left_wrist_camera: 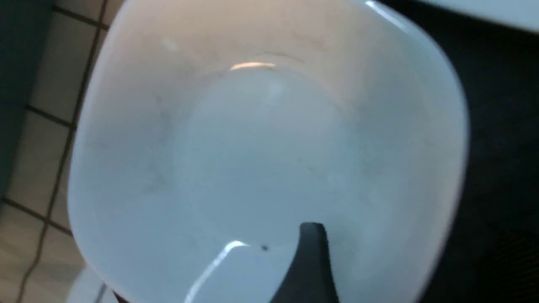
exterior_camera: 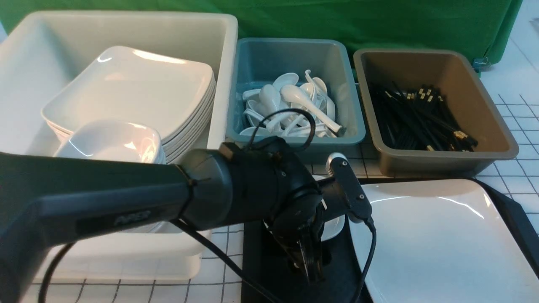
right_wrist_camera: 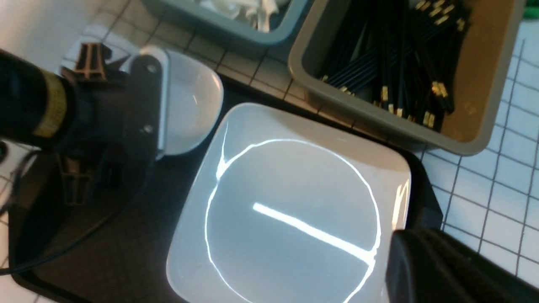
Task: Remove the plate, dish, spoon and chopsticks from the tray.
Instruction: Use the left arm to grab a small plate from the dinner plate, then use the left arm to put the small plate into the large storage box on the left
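Observation:
The small white dish (exterior_camera: 334, 228) sits at the far left of the black tray (exterior_camera: 269, 256), beside the large white plate (exterior_camera: 442, 240). My left gripper (exterior_camera: 311, 269) reaches down at the dish and is open. In the left wrist view one finger (left_wrist_camera: 311, 261) stands inside the dish (left_wrist_camera: 269, 147), apart from its wall; the other finger is lost against the dark tray. My right gripper (right_wrist_camera: 417, 261) is shut, hovering at the plate's (right_wrist_camera: 294, 202) right corner with nothing seen in it. No spoon or chopsticks show on the visible tray.
Behind and to the left of the tray stand three tubs. The white tub (exterior_camera: 126, 25) holds stacked plates (exterior_camera: 134, 88) and small dishes (exterior_camera: 113, 141). The teal tub (exterior_camera: 290, 54) holds several spoons, and the brown tub (exterior_camera: 421, 67) several chopsticks. The left arm crosses low in front of the white tub.

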Robot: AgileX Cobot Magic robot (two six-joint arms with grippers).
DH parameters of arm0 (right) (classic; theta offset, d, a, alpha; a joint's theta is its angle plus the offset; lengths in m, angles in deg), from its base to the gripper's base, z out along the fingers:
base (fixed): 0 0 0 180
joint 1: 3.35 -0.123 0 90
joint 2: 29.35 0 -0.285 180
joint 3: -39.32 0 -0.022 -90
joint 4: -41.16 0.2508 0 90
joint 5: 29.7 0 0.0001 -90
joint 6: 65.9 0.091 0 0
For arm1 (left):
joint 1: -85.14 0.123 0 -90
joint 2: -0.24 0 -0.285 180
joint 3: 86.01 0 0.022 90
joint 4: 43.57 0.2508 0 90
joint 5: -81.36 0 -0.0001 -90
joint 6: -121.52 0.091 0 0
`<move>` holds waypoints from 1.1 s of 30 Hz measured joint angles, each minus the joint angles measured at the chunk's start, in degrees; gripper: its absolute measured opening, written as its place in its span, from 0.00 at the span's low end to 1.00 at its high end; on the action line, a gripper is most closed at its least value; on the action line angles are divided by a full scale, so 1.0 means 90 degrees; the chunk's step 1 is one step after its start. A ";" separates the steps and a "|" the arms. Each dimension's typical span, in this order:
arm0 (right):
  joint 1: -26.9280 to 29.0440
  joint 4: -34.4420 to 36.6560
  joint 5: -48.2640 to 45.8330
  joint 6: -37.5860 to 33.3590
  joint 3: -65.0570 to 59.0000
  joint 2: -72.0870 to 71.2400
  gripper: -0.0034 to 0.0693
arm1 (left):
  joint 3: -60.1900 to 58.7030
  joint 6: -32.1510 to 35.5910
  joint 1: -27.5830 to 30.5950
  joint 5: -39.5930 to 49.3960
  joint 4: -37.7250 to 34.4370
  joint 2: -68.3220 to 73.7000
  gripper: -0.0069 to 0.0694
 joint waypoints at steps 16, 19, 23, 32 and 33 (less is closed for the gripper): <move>0.0000 0.0190 -0.0053 0.0097 0.0000 -0.0396 0.05 | 0.0062 -0.0200 -0.0013 -0.0523 0.0497 0.0253 0.19; 0.0000 0.0190 -0.0053 0.0097 0.0000 -0.0396 0.05 | 0.0084 -0.0200 -0.0013 -0.0384 0.0185 0.0050 0.14; 0.0000 0.0190 -0.0047 0.0097 0.0000 -0.0396 0.05 | 0.0072 -0.0207 -0.0013 -0.0179 -0.0494 -0.0363 0.12; 0.0000 0.0934 0.0313 -0.0252 -0.0006 -0.0379 0.06 | 0.0021 -0.0374 0.0033 0.0076 -0.1073 -0.2235 0.10; 0.0000 0.1127 0.0413 -0.0354 -0.0006 -0.0340 0.06 | 0.0042 -0.0405 0.0058 0.0115 -0.1101 -0.2376 0.10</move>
